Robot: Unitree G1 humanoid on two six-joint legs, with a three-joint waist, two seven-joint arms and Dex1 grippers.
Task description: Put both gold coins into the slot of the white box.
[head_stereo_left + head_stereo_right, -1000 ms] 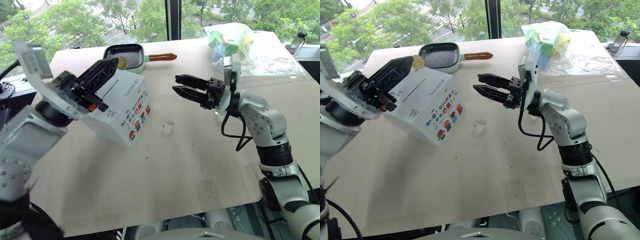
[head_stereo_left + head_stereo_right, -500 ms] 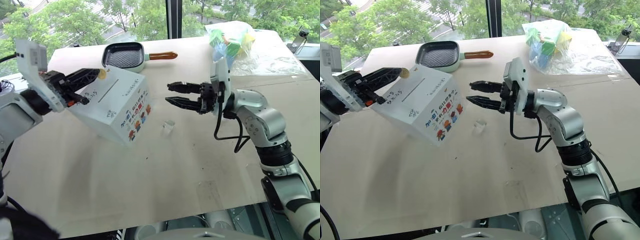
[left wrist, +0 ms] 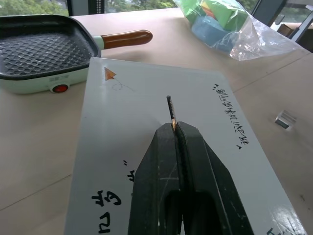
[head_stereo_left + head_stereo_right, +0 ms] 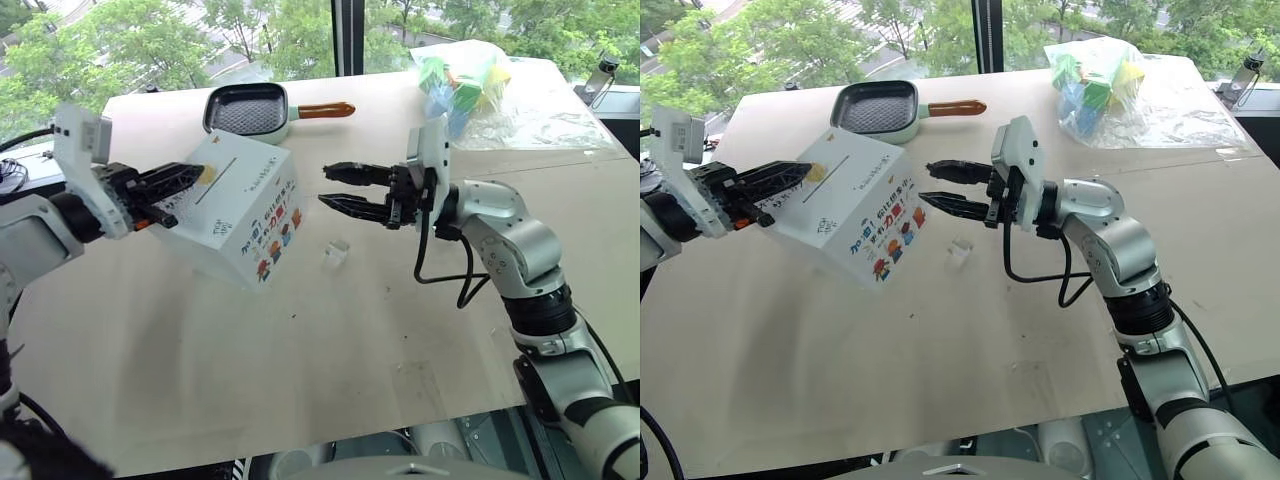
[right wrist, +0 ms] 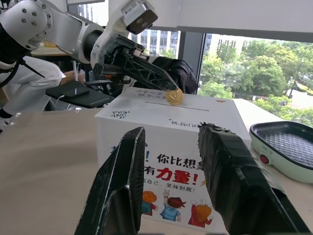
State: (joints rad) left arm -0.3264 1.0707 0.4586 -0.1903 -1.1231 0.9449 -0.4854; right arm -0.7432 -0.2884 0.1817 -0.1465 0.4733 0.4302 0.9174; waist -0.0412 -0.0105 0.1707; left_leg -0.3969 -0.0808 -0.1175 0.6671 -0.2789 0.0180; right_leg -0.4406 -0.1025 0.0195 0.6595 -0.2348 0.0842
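The left wrist view looks along the left gripper (image 3: 174,128), whose two black jaws are pressed together on a small shiny gold coin (image 3: 172,124) held edge-on, directly over the near end of the thin dark slot (image 3: 169,105) cut across the top face of the large white cardboard box (image 3: 146,93). From the head camera, the box sits angled on the pale wooden surface (image 4: 330,340), cartoon figures printed along its side, and the coin (image 4: 206,174) shows just above its top. The right gripper (image 4: 330,186) hovers beside the box with its jaws apart and nothing between them, pointing towards the box's side. A small clear plastic holder (image 4: 336,254) lies on the surface near the box; a second coin cannot be made out. A square grey grill pan with an orange handle (image 4: 250,110) sits behind the box, and a clear plastic bag of coloured blocks (image 4: 462,80) lies further back. The likely risk is misalignment: if the coin's edge is slightly off the slit's line, or tipped, it may catch on the cardboard lip. Released then, it could slide across the top and roll away. Pressing down could also shift the box, since nothing steadies it.
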